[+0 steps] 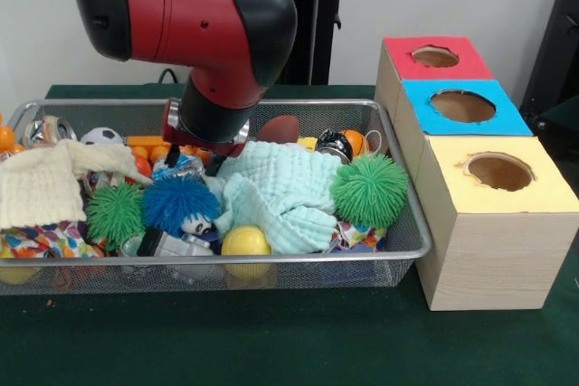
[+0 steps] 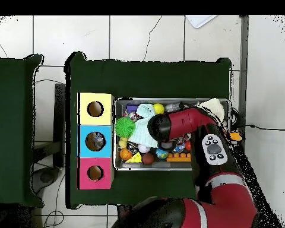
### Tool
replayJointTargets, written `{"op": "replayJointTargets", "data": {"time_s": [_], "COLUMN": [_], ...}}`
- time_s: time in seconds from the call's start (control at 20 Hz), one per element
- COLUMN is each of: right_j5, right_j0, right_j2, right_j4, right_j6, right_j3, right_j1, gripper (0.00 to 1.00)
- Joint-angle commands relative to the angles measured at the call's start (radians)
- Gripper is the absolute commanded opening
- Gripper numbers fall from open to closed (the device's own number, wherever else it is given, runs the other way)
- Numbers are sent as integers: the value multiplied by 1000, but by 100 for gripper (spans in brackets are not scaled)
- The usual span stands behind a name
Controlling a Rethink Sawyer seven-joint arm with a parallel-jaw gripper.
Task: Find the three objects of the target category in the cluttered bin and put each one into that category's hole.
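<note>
The wire-mesh bin [image 1: 398, 250] is seen resting on the green worktop [image 1: 298, 341], and it serves here as the landmark. Just beside the bin, on the right in the front view, a row of three wooden boxes is set: a yellow-topped box [image 1: 493, 223] nearest the camera, a blue-topped box [image 1: 461, 108] behind it, and a red-topped box [image 1: 434, 58] farthest back. Each top is cut with a round hole.

The bin is filled with clutter. At its middle a pale mint cloth [image 1: 280, 192] is heaped. A green spiky ball [image 1: 369, 190] lies against the cloth toward the boxes. A blue fuzzy ball [image 1: 179, 202] and a second green spiky ball [image 1: 115, 212] lie on the cloth's other side. A yellow ball [image 1: 245, 241] is pressed against the bin's near wall. A cream knitted cloth [image 1: 41, 187] is draped at the end of the bin away from the boxes, with a small soccer ball [image 1: 101, 136] behind it.

The red and black arm [image 1: 208, 24] is lowered into the bin near its far wall. The hand [image 1: 192, 156] is sunk among the objects behind the blue fuzzy ball, and it is hidden by the wrist in the overhead view; it is open, but it cannot be told whether it is gripping anything.
</note>
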Motion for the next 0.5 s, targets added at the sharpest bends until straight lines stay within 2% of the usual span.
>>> {"op": "replayJointTargets", "data": {"time_s": [0.05,0.15,0.4,0.5], "right_j5": [44,21,-31,-33], "right_j0": [-28,-34,-45,-56], "right_j2": [30,32,40,57], "right_j4": [-26,-28,-40,-20], "right_j6": [-208,-202,-183,-193], "right_j3": [-3,8,-24,-11], "right_j1": [78,84,147,133], "gripper": [100,100,100,100]}}
